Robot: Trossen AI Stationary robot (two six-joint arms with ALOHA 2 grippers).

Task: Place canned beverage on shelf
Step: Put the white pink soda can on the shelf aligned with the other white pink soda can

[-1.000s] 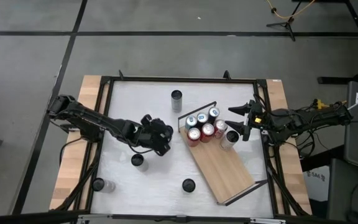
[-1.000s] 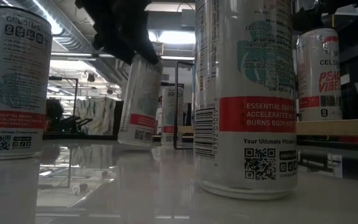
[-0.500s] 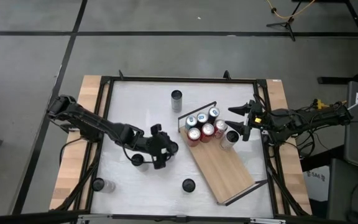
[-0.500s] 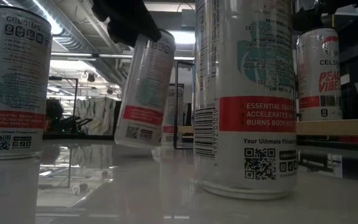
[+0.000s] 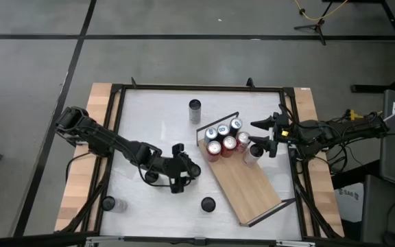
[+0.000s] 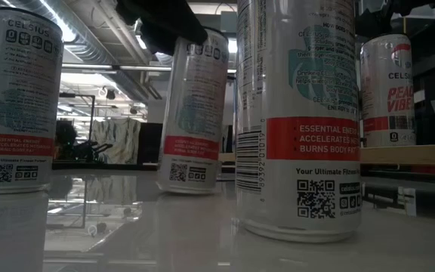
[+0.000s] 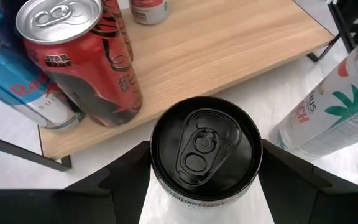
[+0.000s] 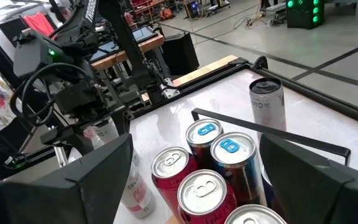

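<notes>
My left gripper (image 5: 182,168) is shut on a white can with a black top (image 7: 205,146), just left of the shelf's near-left long edge. The shelf (image 5: 249,185) is a light-wood board lying slantwise at the table's right. Several red and blue cans (image 5: 225,137) stand on its far end. A white can (image 5: 250,154) stands at its right edge. My right gripper (image 5: 261,139) is open and empty, beside that white can near the shelf's far right corner; it also shows in its own wrist view (image 8: 204,186). My left gripper pinches the can's upper wall just under the black rim (image 7: 157,171) between its two fingers, one on each side. The fingers (image 7: 117,177) come from above, pointing down. The can stands almost upright (image 6: 195,113); I cannot tell whether its bottom touches the table.
Loose cans stand on the white table: one at the far middle (image 5: 195,110), one behind my left gripper (image 5: 151,176), one near the front (image 5: 208,204), one at the front left (image 5: 108,203). A black wire rail (image 5: 218,120) closes the shelf's far end. The shelf's near half is bare board.
My left gripper has carried the can toward the table's right and near edges, closer to the shelf. The can hung tilted and clear of the table; it now stands almost upright and lower.
</notes>
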